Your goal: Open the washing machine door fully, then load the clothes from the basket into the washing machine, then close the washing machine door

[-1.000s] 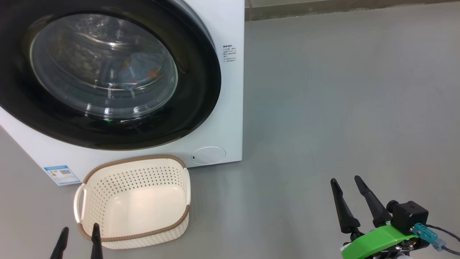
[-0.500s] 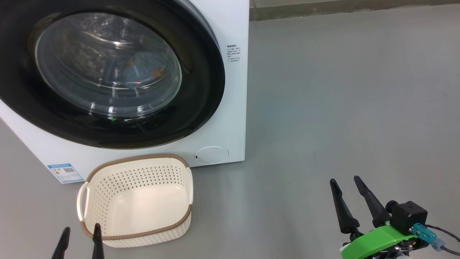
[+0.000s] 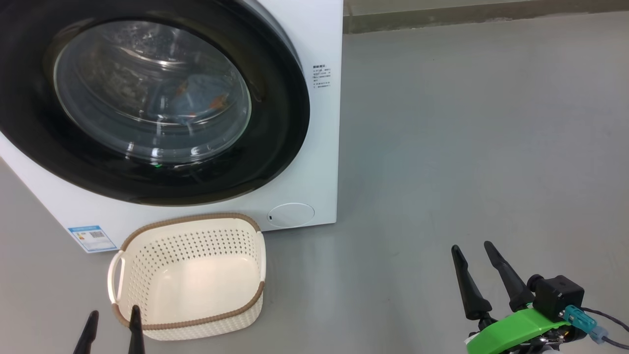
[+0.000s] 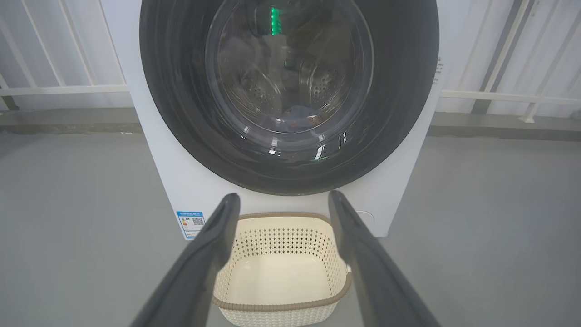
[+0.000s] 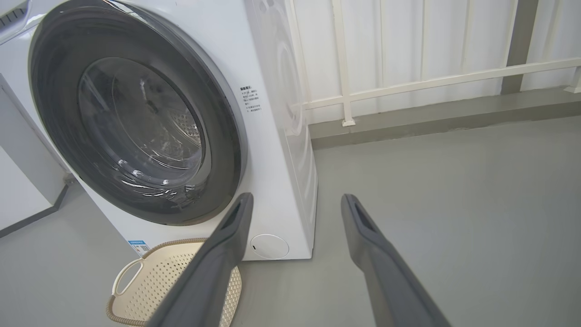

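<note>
The washing machine (image 3: 319, 147) stands at the upper left, and its door (image 3: 277, 147), with a glossy black rim, sits flush against the front. Light-blue clothes (image 3: 196, 98) with orange spots lie in the drum behind the glass, and they also show faintly as clothes (image 4: 299, 116) in the left wrist view. The cream basket (image 3: 191, 219) stands on the floor before the machine and holds nothing. My left gripper (image 3: 113, 313) is open at the basket's near left corner; in its wrist view the left gripper (image 4: 283, 196) frames the basket (image 4: 281, 238). My right gripper (image 3: 472, 247) hangs open over bare floor, far right of the basket.
A round flap (image 3: 291, 215) and a blue label (image 3: 92, 237) sit low on the machine's front. Grey floor stretches right of the machine to a low kerb (image 3: 467, 14). A white railing (image 5: 408, 86) runs behind, and another white unit (image 5: 18, 181) stands beside the machine.
The whole head picture has slid slightly right and down, so the camera moved. Both grippers keep their places and stay open.
</note>
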Robot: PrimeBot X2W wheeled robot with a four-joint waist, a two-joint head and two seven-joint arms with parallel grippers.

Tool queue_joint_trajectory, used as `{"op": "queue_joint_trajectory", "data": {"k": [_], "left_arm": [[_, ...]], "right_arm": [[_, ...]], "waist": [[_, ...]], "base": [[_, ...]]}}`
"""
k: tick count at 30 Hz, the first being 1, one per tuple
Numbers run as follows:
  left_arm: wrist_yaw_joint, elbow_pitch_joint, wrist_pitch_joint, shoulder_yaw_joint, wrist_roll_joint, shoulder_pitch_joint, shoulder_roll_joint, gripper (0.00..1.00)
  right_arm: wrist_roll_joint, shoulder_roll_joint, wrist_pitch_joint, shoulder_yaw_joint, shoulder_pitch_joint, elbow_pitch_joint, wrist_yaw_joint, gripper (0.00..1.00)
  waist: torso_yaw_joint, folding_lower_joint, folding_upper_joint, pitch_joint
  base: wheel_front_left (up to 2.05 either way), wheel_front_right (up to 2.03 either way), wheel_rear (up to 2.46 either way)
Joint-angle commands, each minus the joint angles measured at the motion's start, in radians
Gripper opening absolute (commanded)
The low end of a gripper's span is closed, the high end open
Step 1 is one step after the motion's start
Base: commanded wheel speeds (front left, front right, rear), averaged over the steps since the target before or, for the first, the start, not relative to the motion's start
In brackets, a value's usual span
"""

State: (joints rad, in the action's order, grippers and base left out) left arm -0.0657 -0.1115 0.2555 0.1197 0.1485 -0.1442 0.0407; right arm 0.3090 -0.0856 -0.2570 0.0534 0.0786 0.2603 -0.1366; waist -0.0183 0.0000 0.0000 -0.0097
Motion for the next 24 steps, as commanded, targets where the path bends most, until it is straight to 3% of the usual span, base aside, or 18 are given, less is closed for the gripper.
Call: {"op": "queue_joint_trajectory", "data": {"k": [1,12,16,24], "left_arm": [[-0.001,-0.002,0.000,-0.001,0.005,0.001,-0.001,0.00],[-0.005,-0.048,-0.029,0.001,0.088,0.018,-0.012,0.00],[-0.007,-0.050,-0.039,-0.002,0.136,0.024,-0.011,0.00],[-0.011,-0.053,-0.059,-0.004,0.230,0.038,-0.009,0.00]], "right_arm": [[0.000,0.000,0.000,0.000,0.000,0.002,0.000,0.00],[0.077,0.005,0.023,-0.009,-0.009,0.031,0.000,0.00],[0.119,0.006,0.035,-0.014,-0.008,0.030,0.000,0.00],[0.202,0.008,0.058,-0.025,-0.004,0.027,0.001,0.00]], "waist": [[0.000,0.0000,0.0000,0.000],[0.001,0.0022,0.0000,-0.002],[0.002,0.0002,0.0000,0.000],[0.003,0.0000,0.0000,0.001]], "base": [[0.00,0.00,0.00],[0.00,0.00,0.00],[0.00,0.00,0.00],[0.00,0.00,0.00]]}}
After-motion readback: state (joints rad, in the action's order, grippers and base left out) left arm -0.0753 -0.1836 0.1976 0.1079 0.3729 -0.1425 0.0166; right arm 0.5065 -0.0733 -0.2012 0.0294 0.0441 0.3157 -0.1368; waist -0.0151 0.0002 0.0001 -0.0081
